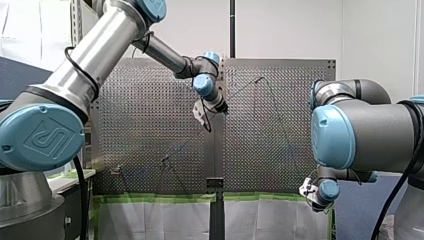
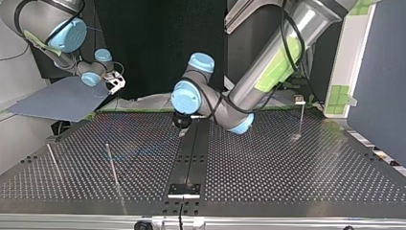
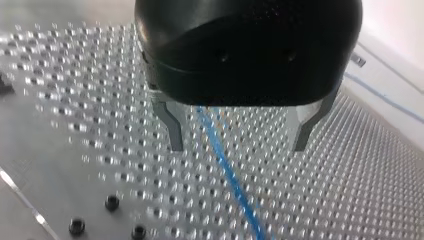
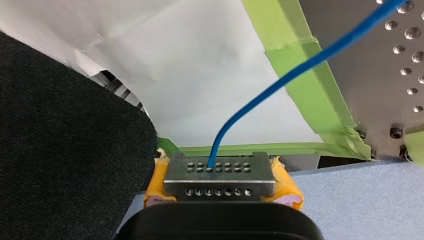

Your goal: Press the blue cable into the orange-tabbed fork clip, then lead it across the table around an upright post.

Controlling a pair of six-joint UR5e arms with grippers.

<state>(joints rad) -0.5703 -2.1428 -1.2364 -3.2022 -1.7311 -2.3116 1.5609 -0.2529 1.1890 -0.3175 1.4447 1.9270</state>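
My right gripper (image 4: 220, 186) is hanging just off the taped edge of the table (image 4: 380, 85), its yellow pads (image 4: 154, 187) clamping shut on a holed metal block (image 4: 220, 172). The cable (image 4: 280, 80) is rising out of that block toward the table. Farther out, my left gripper (image 3: 239, 142) is hovering over the table's middle, metal fingers (image 3: 172, 127) spread wide and gripping nothing, the cable running beneath, between them.

The blue cable (image 3: 227, 165) vanishes under the body of the left gripper (image 3: 238, 147) in the left wrist view. Over the middle of the table (image 1: 140, 115), the front view shows it too faint to trace. A metal block (image 4: 220, 175) hides its end.
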